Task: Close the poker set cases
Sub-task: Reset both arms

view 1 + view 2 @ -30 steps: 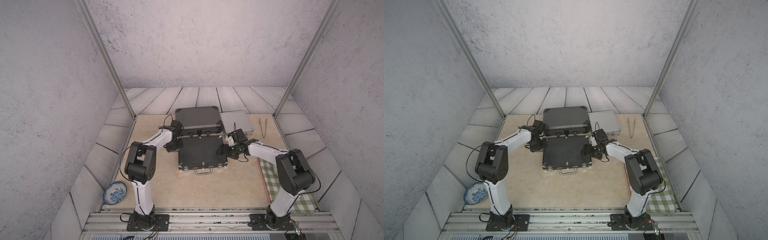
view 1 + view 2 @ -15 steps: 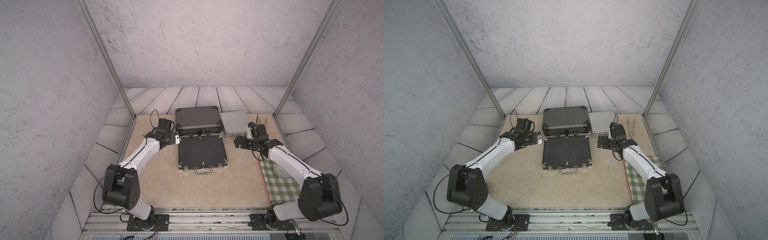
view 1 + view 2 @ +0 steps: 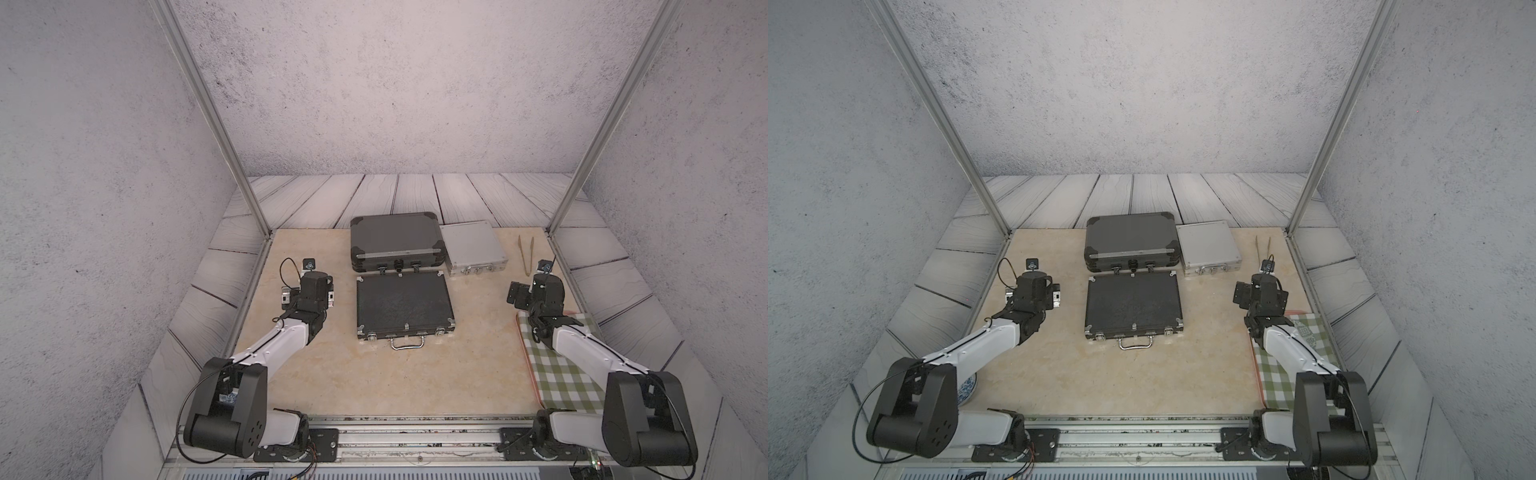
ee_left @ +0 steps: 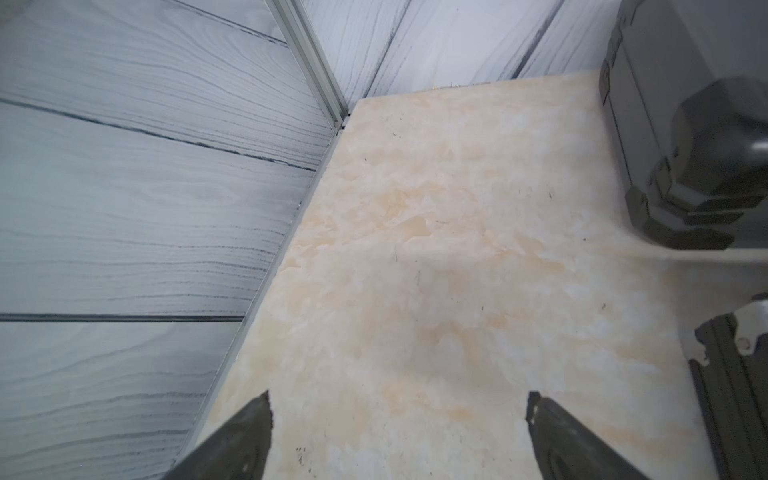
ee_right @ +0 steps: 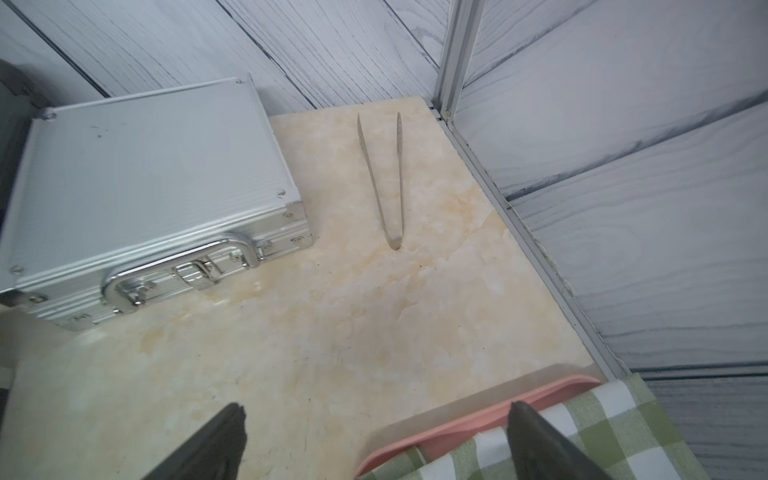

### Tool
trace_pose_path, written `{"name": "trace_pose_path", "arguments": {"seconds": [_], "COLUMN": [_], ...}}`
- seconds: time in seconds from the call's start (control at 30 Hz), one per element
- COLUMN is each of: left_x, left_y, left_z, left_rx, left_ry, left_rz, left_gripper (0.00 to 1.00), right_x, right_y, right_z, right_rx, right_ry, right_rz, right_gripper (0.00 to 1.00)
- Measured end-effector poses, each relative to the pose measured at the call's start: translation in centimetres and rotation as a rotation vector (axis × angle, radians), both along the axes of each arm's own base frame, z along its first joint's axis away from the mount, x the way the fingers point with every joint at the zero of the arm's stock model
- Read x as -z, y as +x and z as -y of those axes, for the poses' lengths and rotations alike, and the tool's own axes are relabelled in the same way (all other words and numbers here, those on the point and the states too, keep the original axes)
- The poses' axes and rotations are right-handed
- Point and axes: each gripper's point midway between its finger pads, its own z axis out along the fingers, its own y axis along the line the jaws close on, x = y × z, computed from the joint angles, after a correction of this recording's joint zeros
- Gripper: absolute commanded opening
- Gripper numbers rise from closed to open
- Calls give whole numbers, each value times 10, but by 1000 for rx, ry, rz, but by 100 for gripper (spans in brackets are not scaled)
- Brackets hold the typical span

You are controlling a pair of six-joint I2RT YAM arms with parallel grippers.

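Both pincers stand wide and empty: the left pincer (image 4: 397, 415) hangs over bare table (image 4: 436, 270) to the left of the cases, and the right pincer (image 5: 376, 411) hangs to their right, one finger over the edge of a pink tray (image 5: 457, 419) under a green checked cloth (image 5: 602, 415). Neither touches a case. Between the arms, the flat black case (image 3: 403, 307) lies nearest the robot with its metal handle (image 3: 407, 343) toward the base. The large dark-grey case (image 3: 392, 239) sits just behind it, with the small silver case (image 3: 471, 245) just beside that on the right. All three lids lie down, so the closing looks done or nearly so. Any next move would call for a check of the clasps and, if one stands proud, a push on it with a fingertip. The clasps are what is hard to read: those on the two dark cases are too small in both top views, while the silver one seems folded flat in the right wrist view. Metal tongs (image 5: 386, 183) lie near the far right corner, and a blue-and-white bowl (image 3: 967, 390) shows only partly behind the left arm.
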Motion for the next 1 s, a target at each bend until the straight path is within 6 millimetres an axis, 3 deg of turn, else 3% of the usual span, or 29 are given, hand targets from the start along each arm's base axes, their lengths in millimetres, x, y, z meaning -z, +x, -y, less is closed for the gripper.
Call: {"name": "trace_pose_path", "arguments": {"seconds": [0.13, 0.3, 0.47, 0.57, 1.0], "left_x": [4, 39, 49, 66, 53], "left_y": [2, 5, 9, 6, 15], "left_z": [-3, -5, -22, -28, -21], "left_rx": [16, 65, 62, 58, 91], "left_ry": [-28, -34, -85, -102, -127], "left_rz": [56, 34, 120, 100, 152], "left_gripper": [99, 99, 99, 99, 99], "right_x": [15, 27, 47, 50, 39], "right_y": [0, 2, 5, 9, 16], "right_z": [6, 9, 2, -2, -7], "right_rx": [7, -1, -45, -74, -106], "right_ry": [-3, 8, 14, 15, 13], "right_rz": [20, 72, 74, 82, 126], "right_gripper": [99, 99, 99, 99, 99]}}
